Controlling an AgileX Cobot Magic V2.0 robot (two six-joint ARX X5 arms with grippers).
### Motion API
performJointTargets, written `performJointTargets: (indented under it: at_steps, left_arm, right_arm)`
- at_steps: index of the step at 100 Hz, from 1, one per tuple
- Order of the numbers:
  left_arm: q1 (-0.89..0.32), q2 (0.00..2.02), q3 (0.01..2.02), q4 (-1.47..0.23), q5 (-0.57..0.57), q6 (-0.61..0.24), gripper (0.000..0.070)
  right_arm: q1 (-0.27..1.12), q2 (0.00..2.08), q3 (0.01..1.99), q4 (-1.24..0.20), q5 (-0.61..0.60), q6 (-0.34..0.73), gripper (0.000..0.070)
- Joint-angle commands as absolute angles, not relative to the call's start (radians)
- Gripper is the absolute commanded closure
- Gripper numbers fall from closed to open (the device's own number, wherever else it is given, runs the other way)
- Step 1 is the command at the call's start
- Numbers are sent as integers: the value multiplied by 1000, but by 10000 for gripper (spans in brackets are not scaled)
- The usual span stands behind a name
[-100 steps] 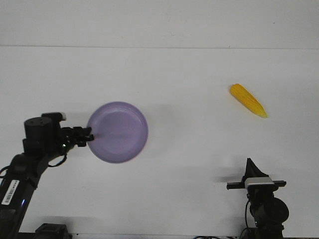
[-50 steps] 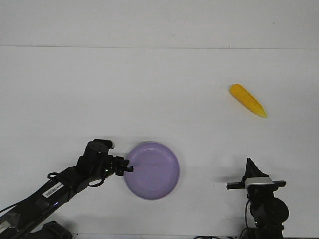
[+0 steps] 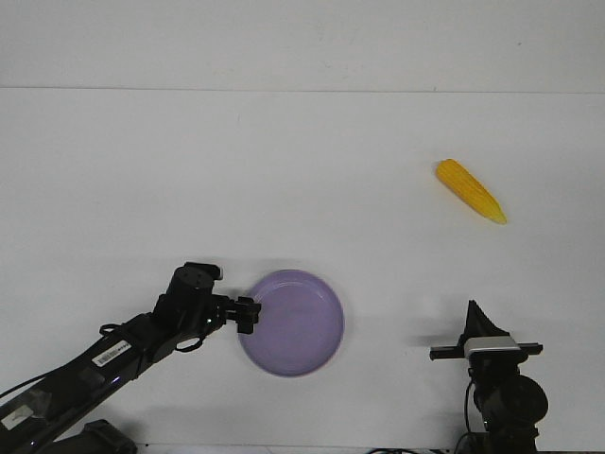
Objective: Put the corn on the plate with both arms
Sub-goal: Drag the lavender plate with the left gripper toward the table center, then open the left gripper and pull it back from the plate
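Your left gripper [image 3: 248, 314] pinches the plate [image 3: 293, 323] rim near the surface's [image 3: 284, 170] front edge — release it flat. The right gripper [image 3: 473, 312] — state unclear — sits parked; the corn [image 3: 470, 190] lies far right.

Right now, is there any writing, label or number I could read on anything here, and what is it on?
Only one: a white sticker with dark print on the left arm; too small and blurred to read.
The plate, corn and right arm show no text.
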State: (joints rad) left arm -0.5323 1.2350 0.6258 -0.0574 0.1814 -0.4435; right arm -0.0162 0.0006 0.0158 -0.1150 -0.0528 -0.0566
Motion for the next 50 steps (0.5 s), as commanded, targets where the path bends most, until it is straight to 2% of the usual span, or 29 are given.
performJointTargets:
  at_steps: [1,12,25,38,50]
  left_arm:
    - [-538,1221,640,-49,178,-424,195]
    - [-532,1137,646,-48,175,-400,195]
    - [-517,934,646,-81,163,-372,196]
    - [-516,680,645,-228,73,-330,197]
    - [-516,484,632,-374,48,-323,198]
  right_arm:
    - [-18,1,13,-105,-53,-68,691]
    - [-18,1,13,-105,-53,-68,691]
    - [-18,1,13,-105,-53,-68,691]
    - [-18,1,13,-105,-53,-68,691]
    - [-18,1,13,-102,-54,-63,691]
